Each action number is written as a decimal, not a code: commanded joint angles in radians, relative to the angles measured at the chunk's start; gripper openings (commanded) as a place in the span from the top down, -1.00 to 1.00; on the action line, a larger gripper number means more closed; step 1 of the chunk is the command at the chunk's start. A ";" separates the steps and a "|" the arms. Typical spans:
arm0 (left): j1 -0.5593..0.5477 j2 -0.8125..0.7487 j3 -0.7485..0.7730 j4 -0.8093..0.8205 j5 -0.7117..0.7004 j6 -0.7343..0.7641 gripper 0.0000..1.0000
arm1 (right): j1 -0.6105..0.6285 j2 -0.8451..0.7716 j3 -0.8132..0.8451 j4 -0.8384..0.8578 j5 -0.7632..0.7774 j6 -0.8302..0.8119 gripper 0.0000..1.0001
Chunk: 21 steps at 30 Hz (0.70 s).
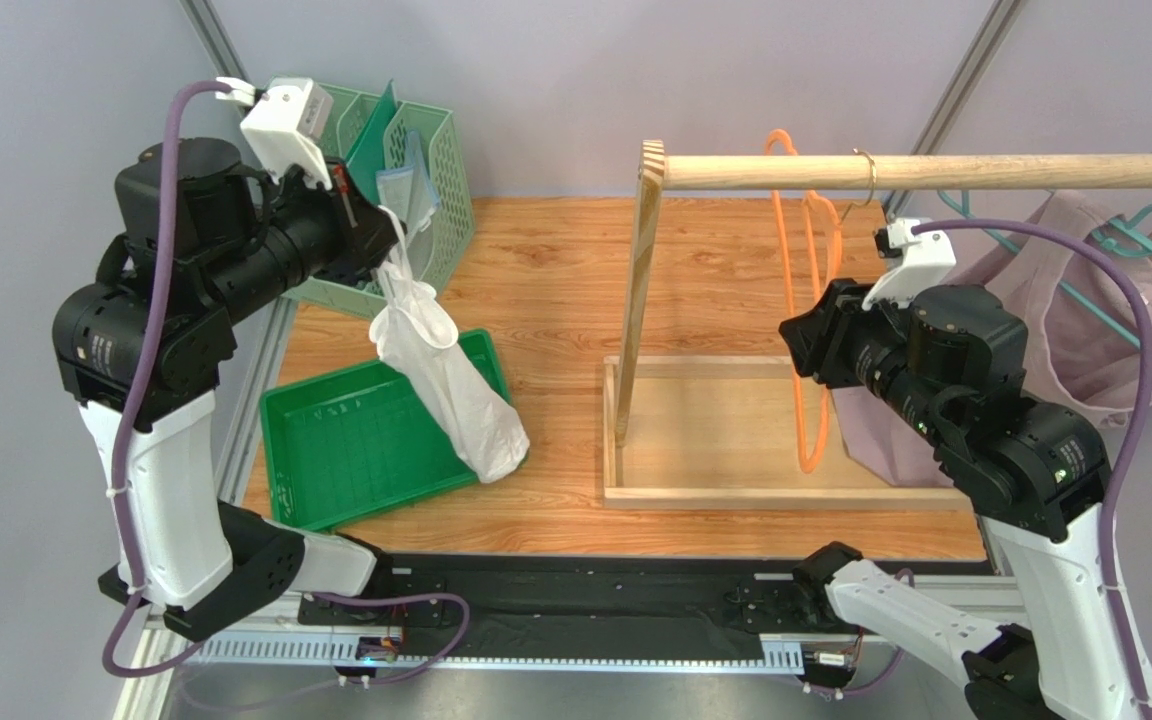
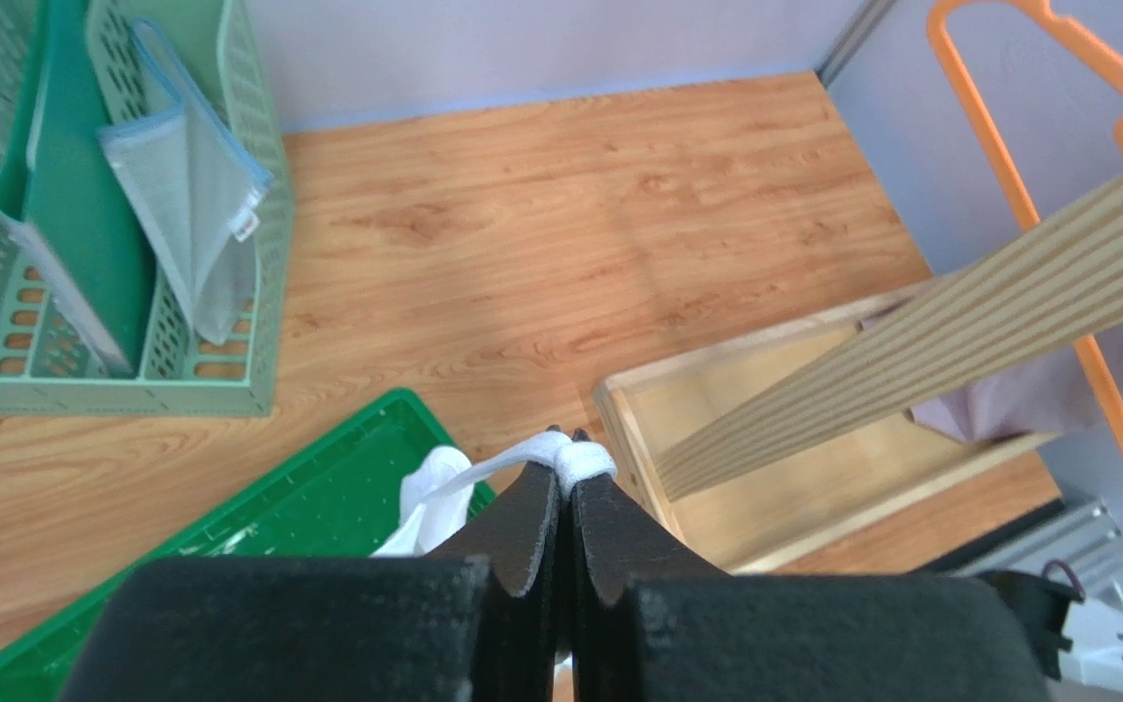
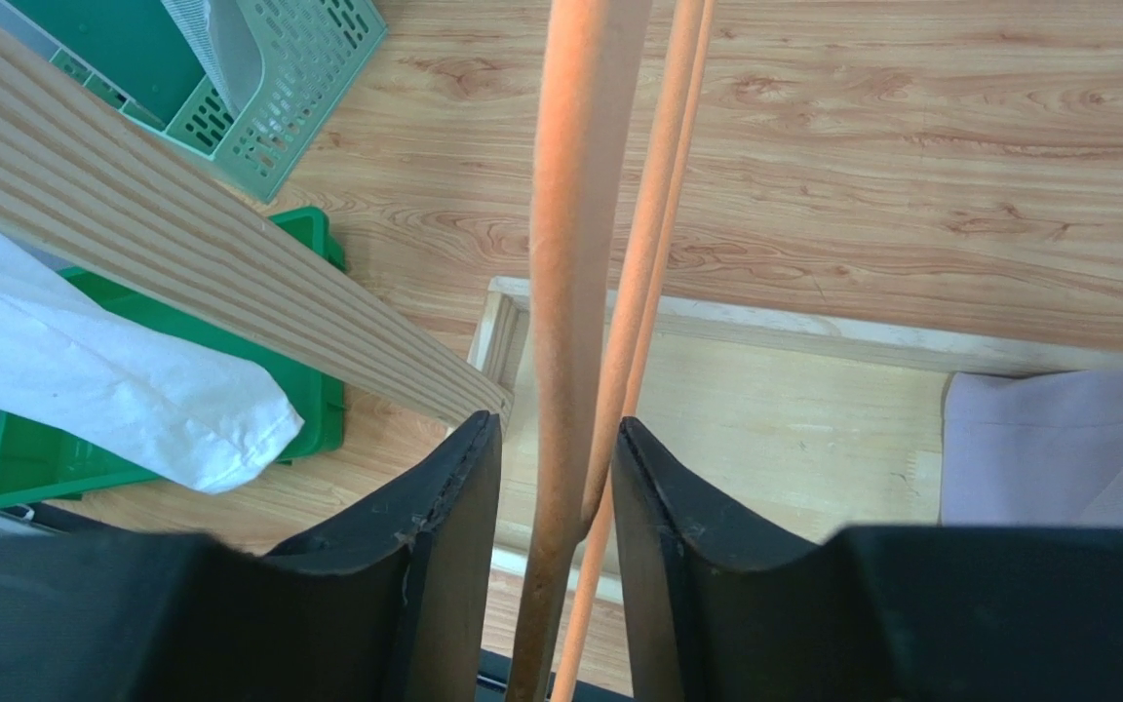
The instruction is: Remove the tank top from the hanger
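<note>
white cloth tank top (image 1: pixel 447 383), glossy orange hanger (image 1: pixel 805 300)

bare table (image 1: pixel 552 285) lies open between green tray (image 1: pixel 342 443) and wooden rack (image 1: pixel 636 300).

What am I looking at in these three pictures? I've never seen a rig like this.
Two robot arms stand at a wooden table, each ending in a two-finger gripper. One picture looks down from above; the others come from a camera on each wrist. The left gripper pinches a white tank top, which hangs over a green tray. The right gripper has its jaws either side of an orange hanger on a wooden rack; whether they clamp it isn't clear. A mint basket stands back left, and a pale garment hangs at the right.
</note>
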<state>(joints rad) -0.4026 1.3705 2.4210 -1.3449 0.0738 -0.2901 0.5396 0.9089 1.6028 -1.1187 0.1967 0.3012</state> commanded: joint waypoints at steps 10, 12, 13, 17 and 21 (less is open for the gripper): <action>0.050 -0.007 0.033 0.046 0.006 -0.011 1.00 | -0.003 -0.031 0.005 -0.027 -0.037 -0.008 -0.10; 0.051 -0.022 -0.020 0.055 0.003 -0.007 1.00 | -0.003 -0.041 0.006 -0.036 -0.045 -0.004 -0.12; 0.053 -0.030 -0.045 0.064 -0.003 -0.001 1.00 | -0.001 -0.044 0.005 -0.038 -0.046 -0.001 -0.21; 0.056 -0.095 -0.224 0.124 -0.046 0.029 1.00 | -0.001 -0.067 0.005 -0.056 -0.069 0.006 -0.57; 0.065 -0.145 -0.394 0.138 -0.097 0.040 1.00 | -0.001 -0.080 0.005 -0.085 -0.095 0.007 -0.64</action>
<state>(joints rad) -0.3523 1.2781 2.1525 -1.2659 0.0307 -0.2794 0.5396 0.8452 1.6024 -1.1770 0.1413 0.3073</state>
